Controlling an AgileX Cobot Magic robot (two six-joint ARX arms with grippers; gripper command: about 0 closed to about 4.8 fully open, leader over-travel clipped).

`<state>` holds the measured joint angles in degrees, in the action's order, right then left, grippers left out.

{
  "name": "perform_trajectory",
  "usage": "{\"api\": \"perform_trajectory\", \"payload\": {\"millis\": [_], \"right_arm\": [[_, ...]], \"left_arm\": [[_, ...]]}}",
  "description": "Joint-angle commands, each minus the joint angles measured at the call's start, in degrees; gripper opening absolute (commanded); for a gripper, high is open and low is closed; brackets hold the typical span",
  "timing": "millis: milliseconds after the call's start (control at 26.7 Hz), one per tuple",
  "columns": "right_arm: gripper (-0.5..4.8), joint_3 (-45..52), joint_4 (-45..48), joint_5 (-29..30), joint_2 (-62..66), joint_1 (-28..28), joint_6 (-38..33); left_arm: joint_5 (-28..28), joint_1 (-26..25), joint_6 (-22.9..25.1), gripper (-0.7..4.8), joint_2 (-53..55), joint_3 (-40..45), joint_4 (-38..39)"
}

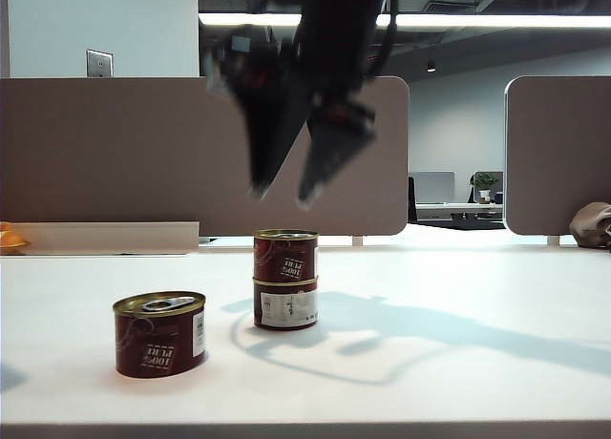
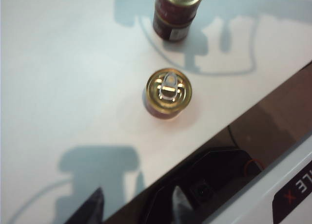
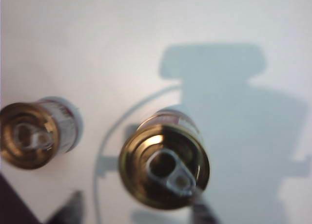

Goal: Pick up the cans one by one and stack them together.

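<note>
Two cans stacked upright near mid table (image 1: 458,382): top can (image 1: 285,256) resting squarely on bottom can (image 1: 285,305), both with dark red labels, gold lid showing on top. Third can (image 1: 160,332) standing alone on the table, nearer the front edge and apart from the stack, pull-tab lid up.

Right gripper (image 1: 283,193) hanging in the air above the stack, pointing down, blurred; fingers spread, nothing between them, clear gap down to the top can. In the right wrist view top can (image 3: 165,165) directly below right gripper (image 3: 136,213), single can (image 3: 36,134) off to one side.

Left gripper (image 2: 139,207) only partly seen at the frame edge of its wrist view, two dark fingertips (image 2: 92,207) apart, nothing held; hovering over the table edge. Single can (image 2: 168,93) ahead of the left gripper, stack (image 2: 176,12) farther beyond. Left gripper not made out in the exterior view.

Arm shadows across the table beside the stack.
</note>
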<state>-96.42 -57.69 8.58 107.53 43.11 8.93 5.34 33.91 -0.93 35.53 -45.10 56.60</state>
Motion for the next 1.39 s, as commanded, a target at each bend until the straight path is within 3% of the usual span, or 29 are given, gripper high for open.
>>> {"api": "perform_trajectory", "payload": {"millis": [37,225,449,674,861,974,1011,1386], "right_arm": [[0.68,-0.92,-2.25,0.11,-4.33,0.33,0.04],[-0.06,-0.96,-5.60,0.39,-11.78,0.81,-0.59],[-0.06,-0.94,-6.82,0.42,-23.21,1.75,-2.47],[-0.06,-0.92,-11.32,0.31,-33.55,3.85,-5.05],[-0.06,-0.85,-14.27,0.31,-36.11,5.86,-8.22],[-0.06,-0.85,-14.21,0.26,-37.62,7.93,-9.40],[-0.06,-0.85,-14.21,0.24,-38.01,8.48,-9.62],[-0.06,-0.85,-14.08,-7.65,-40.52,16.22,-14.43]], "left_arm": [[-0.07,0.00,1.14,1.96,2.34,-0.35,-3.52],[1.03,0.00,3.69,2.70,8.55,-0.35,-6.23],[2.62,0.00,6.75,3.49,18.84,-0.37,-10.95],[9.05,0.04,6.69,3.50,28.09,-0.52,-18.93],[8.85,0.02,6.67,3.58,30.86,-0.52,-21.75],[8.94,0.07,6.51,4.50,32.57,-0.52,-23.39],[8.92,0.07,6.51,4.58,33.33,-0.52,-23.89],[8.33,0.09,7.04,4.58,39.60,-0.52,-24.61]]}}
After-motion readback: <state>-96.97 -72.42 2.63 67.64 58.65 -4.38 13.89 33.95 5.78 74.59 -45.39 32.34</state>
